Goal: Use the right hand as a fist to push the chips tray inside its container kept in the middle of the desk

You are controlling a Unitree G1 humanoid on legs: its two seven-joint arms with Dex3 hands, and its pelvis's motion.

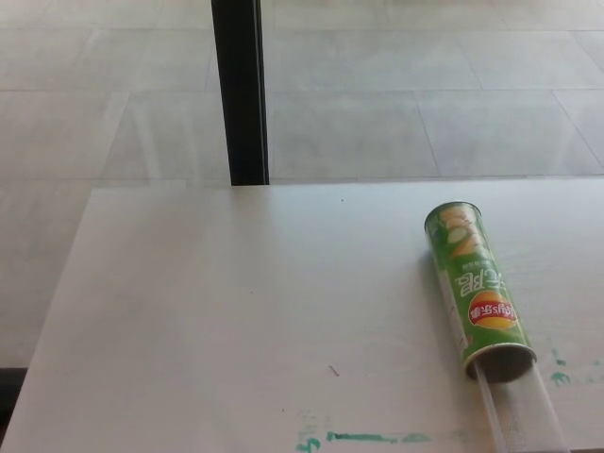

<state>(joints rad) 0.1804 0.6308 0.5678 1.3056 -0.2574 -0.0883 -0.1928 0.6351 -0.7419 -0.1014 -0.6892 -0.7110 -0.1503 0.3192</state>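
upside-down red-and-yellow lay's logo on the green chips can (477, 288)

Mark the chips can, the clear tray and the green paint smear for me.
chips can (477, 288): head view, middle of its green side.
clear tray (524, 415): head view, part sticking out of the can.
green paint smear (363, 437): head view, its long streak.
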